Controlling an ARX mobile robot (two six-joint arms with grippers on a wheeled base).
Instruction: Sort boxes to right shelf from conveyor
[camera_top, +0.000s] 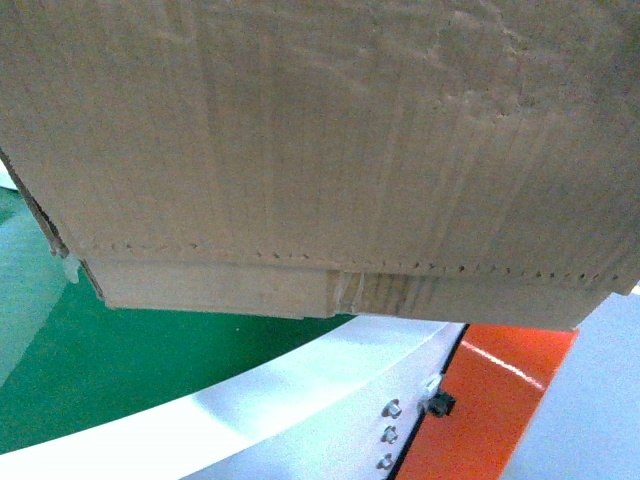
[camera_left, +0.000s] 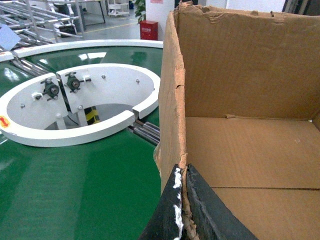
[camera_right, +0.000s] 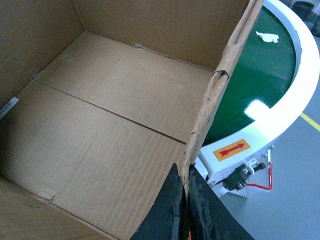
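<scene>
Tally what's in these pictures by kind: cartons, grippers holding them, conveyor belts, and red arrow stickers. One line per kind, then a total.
Brown cardboard carton: 1
Grippers clamped on the carton's walls: 2, the left gripper and the right gripper
Green conveyor: 1
Arrow sticker on the conveyor's white rim: 1
Total: 5
</scene>
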